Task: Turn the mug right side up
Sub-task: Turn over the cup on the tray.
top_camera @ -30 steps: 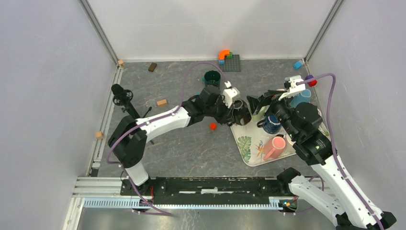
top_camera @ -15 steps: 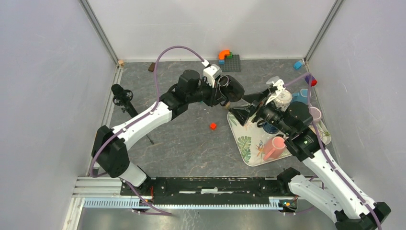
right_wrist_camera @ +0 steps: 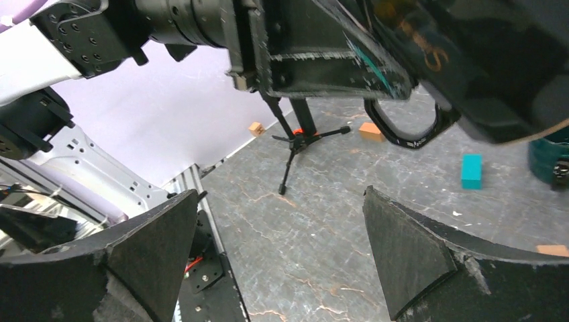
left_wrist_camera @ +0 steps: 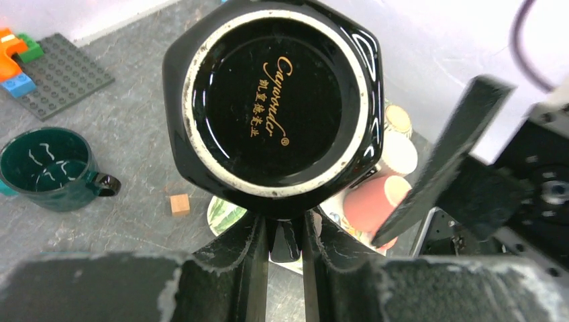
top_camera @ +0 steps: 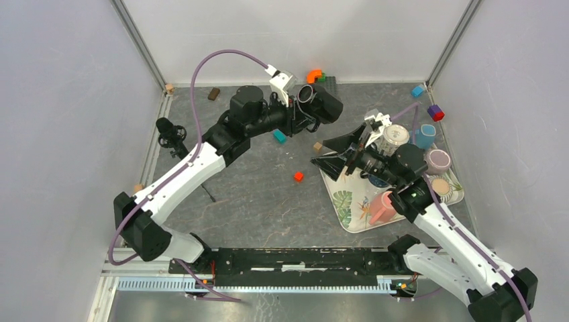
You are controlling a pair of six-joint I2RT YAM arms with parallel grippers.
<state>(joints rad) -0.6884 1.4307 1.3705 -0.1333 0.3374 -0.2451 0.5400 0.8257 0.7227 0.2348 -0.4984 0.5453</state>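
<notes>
Grey marbled tabletop, white walls, and the action is up in the air near the back. My left gripper (left_wrist_camera: 285, 241) is clamped on the handle of the black mug (left_wrist_camera: 268, 100), which hangs off the table with its stamped base turned straight at the wrist camera. My right gripper (top_camera: 332, 153) is spread wide and holds nothing, hovering over the far-left corner of the tray (top_camera: 349, 201) and aimed at the mug.

What worries me is the grip: a pinch on a glazed handle alone (slick, and well off the mug's centre of weight) may let the body swing or slide as I rotate it. If it drops, it could land on the tray's cups, such as the pink cup (top_camera: 381, 208). The two arms are also close enough to clip each other.
</notes>
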